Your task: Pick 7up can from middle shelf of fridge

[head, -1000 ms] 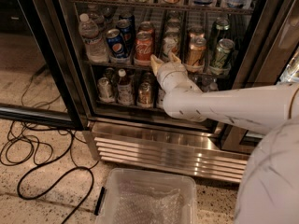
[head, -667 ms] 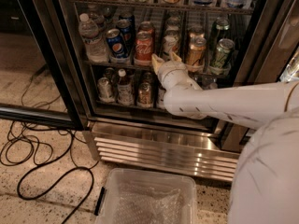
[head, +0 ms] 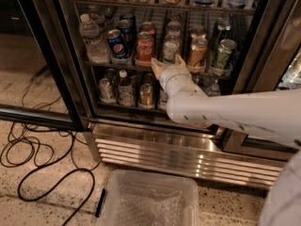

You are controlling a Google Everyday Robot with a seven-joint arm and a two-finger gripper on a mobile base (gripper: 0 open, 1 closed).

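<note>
- Black cables [head: 33,159] loop across the floor at the left.
- In the fridge [head: 155,149], the middle shelf [head: 101,64] carries a water bottle [head: 91,39], a Pepsi can [head: 116,44] and a red can [head: 144,47].
- Next, the 7up can [head: 170,50] stands upright, mid-shelf.
- The gripper [head: 168,63] sits just below its front, fingers spread, grasping nothing.
- A gold can [head: 196,52] and a green can [head: 223,55] follow.

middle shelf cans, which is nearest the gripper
The 7up can, pale silver with green print, between the red can and gold can; the open gripper is just below it.
</note>
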